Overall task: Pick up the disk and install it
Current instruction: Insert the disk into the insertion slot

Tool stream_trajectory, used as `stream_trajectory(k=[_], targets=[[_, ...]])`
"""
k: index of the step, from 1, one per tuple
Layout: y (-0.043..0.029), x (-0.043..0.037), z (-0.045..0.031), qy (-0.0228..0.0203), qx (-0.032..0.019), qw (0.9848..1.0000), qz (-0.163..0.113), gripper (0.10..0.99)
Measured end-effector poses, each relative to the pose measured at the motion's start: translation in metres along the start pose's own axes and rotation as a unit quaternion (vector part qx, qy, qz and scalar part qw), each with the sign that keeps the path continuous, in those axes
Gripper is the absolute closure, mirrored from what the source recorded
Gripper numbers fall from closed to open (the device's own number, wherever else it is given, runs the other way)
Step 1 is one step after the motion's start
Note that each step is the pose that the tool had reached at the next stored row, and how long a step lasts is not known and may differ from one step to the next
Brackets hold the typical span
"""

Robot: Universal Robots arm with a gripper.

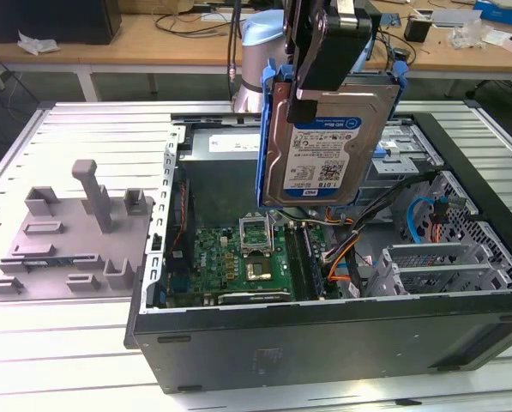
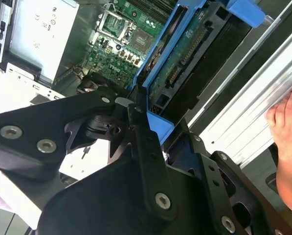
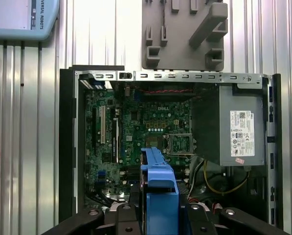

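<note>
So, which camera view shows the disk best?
The exterior view: the disk, clamped in the gripper above the computer case, turns its labelled face and blue rail to the camera. The second wrist view shows its circuit-board side at a slant; the first wrist view shows its blue rail end-on.

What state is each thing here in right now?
Disk: held upright in the air above the open case, not yet installed.
Gripper: shut on the disk's top edge.
Computer case: lying on its side, open, motherboard exposed.
Grey fixture plate: lying flat beside the case.
</note>
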State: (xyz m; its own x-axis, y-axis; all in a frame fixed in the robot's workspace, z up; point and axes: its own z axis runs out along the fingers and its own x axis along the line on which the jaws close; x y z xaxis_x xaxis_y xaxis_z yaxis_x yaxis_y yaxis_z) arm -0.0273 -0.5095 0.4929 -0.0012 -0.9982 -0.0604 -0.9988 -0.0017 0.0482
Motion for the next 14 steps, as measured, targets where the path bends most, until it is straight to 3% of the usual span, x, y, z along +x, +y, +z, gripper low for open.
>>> stream_trajectory(k=[8,14], targets=[[-0.0025,0.0007,-0.0002,0.0001,0.0024,1.0000,-0.001,0.718],[-0.0128,0.0043,-0.0009,0.0001,0.0025,1.0000,-0.001,0.718]])
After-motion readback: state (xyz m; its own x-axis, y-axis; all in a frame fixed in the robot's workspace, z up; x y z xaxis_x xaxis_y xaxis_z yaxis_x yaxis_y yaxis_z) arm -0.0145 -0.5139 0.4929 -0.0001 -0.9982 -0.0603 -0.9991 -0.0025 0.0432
